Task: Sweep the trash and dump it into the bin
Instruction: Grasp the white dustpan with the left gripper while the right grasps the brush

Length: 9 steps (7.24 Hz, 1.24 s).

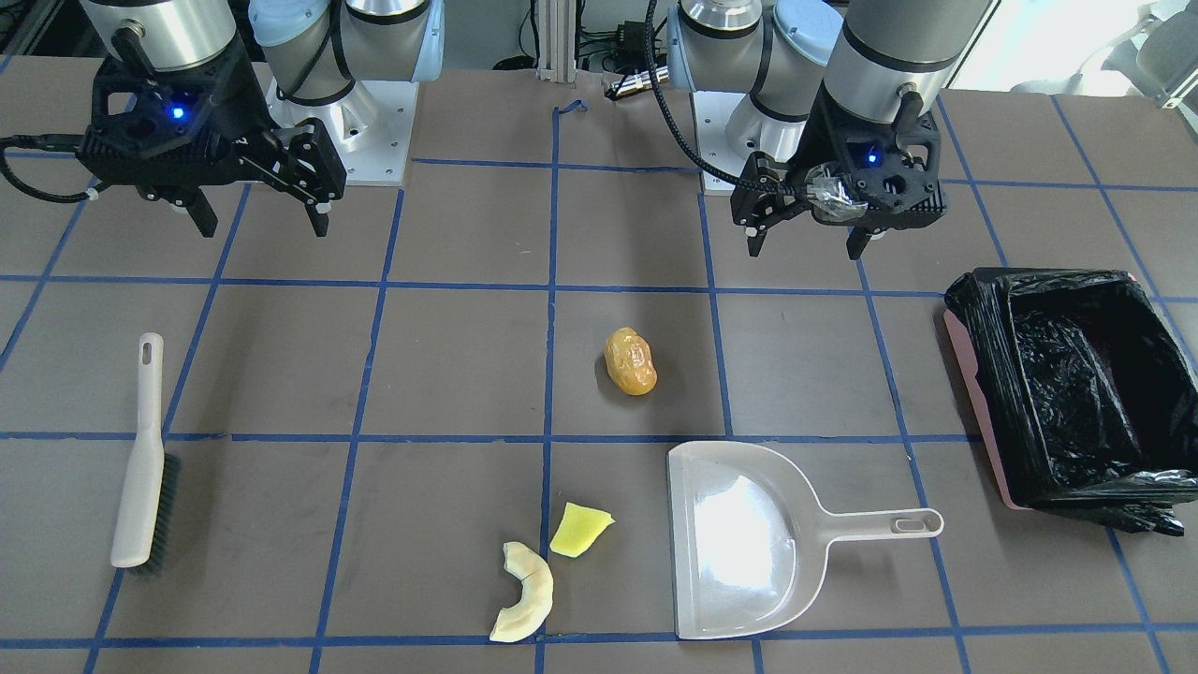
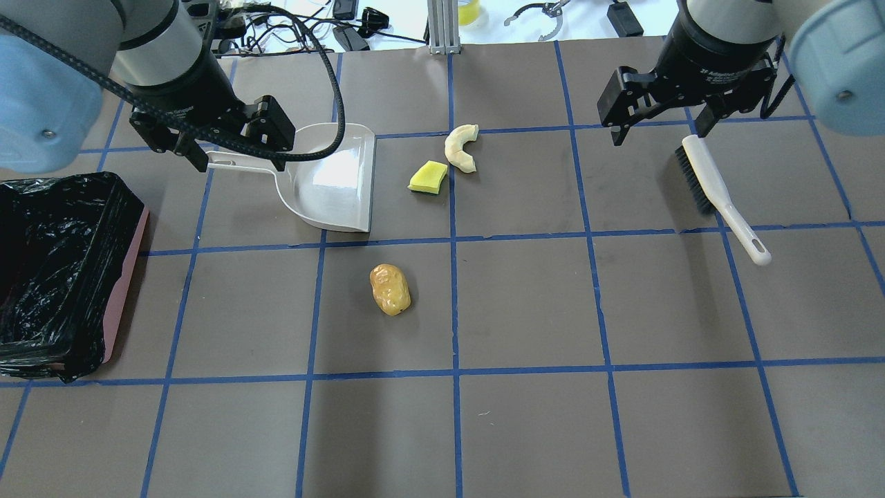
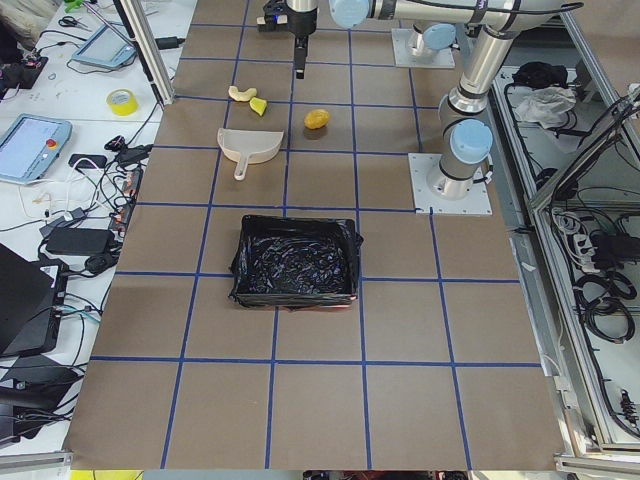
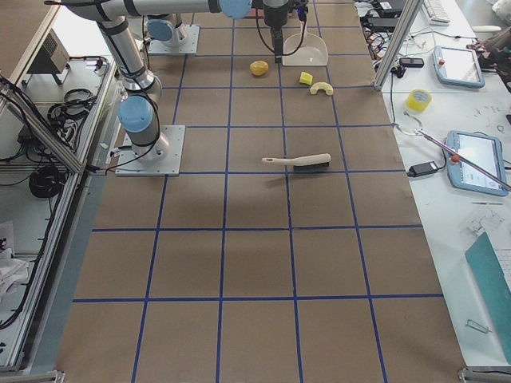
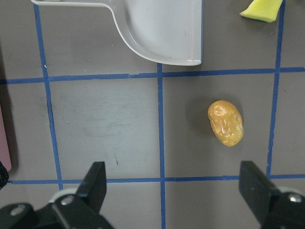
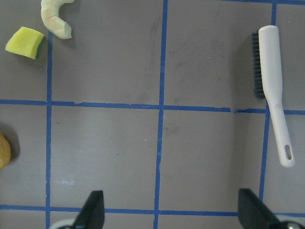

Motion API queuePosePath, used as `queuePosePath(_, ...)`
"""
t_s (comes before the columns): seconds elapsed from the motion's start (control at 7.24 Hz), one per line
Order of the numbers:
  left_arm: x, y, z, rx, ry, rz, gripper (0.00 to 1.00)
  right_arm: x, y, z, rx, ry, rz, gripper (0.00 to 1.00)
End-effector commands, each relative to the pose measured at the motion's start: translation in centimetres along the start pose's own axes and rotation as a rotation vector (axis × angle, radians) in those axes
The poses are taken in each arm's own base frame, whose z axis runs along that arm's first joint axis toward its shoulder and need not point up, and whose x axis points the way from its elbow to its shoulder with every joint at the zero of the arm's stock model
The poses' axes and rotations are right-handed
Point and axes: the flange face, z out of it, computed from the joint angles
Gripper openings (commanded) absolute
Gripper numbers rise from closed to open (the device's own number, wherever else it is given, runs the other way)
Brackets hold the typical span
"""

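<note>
1. Nearest the robot, the orange-brown lump (image 2: pixel 390 289) lies on the surface (image 2: pixel 525 304), a little left of the middle line. The bin (image 2: pixel 130 270) sits at the left edge, well apart from every scrap.
2. The left jaws are spread wide and hold nothing. In the left wrist view the dustpan (image 2: pixel 332 180) lies beyond them. Its handle runs out to the left, toward the bin's side, and its mouth faces right. That handle lies along the line between the two fingers, so I judge a wrist turn is needed before they can close across it.
3. The right jaws are likewise wide open and empty. The brush (image 2: pixel 719 197) lies ahead of them and off to their right. Its long axis runs roughly near to far, with the bristle head far and the holed handle end near. It therefore lies crosswise to the jaws' opening. The right arm is plainly the nearer one to it.
4. Farthest out, the yellow wedge (image 2: pixel 428 177) and the cream crescent (image 2: pixel 460 147) lie just beside each other. They are just right of the dustpan's mouth, between pan and brush.
</note>
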Motion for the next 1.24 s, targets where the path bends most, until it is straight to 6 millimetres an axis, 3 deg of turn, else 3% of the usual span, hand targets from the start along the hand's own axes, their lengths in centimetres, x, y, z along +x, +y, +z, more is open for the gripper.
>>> queuePosePath(0.0, 0.0, 0.0, 0.0, 0.0, 0.002, 0.001, 1.0, -0.1, 0.0, 0.9, -0.017, 0.007, -0.005, 1.0)
queuePosePath(0.14, 0.0, 0.0, 0.0, -0.001, 0.002, 0.007, 1.0, 0.3, -0.9, 1.5, 0.027, 0.012, -0.033, 1.0)
queuePosePath(0.28, -0.1, 0.0, 0.0, 0.001, -0.001, 0.012, 1.0, 2.9, -2.5, 2.6, 0.056, 0.026, -0.083, 1.0)
queuePosePath(0.41, -1.0, -0.7, 0.6, -0.002, -0.003, -0.006, 1.0, 7.1, -3.2, 4.1, 0.02, 0.029, -0.03, 1.0)
queuePosePath(0.55, -3.5, -2.5, 2.3, 0.006, 0.004, -0.049, 1.0, 11.2, -3.1, 7.2, -0.037, 0.023, -0.056, 1.0)
queuePosePath(0.83, -4.2, -5.8, 7.5, 0.036, 0.001, 0.008, 1.0, 19.1, -2.1, 12.6, -0.045, 0.015, -0.098, 1.0)
queuePosePath(1.1, -4.6, -8.1, 11.8, -0.006, 0.0, 0.171, 1.0, 23.4, 0.0, 19.8, -0.024, 0.024, -0.146, 1.0)
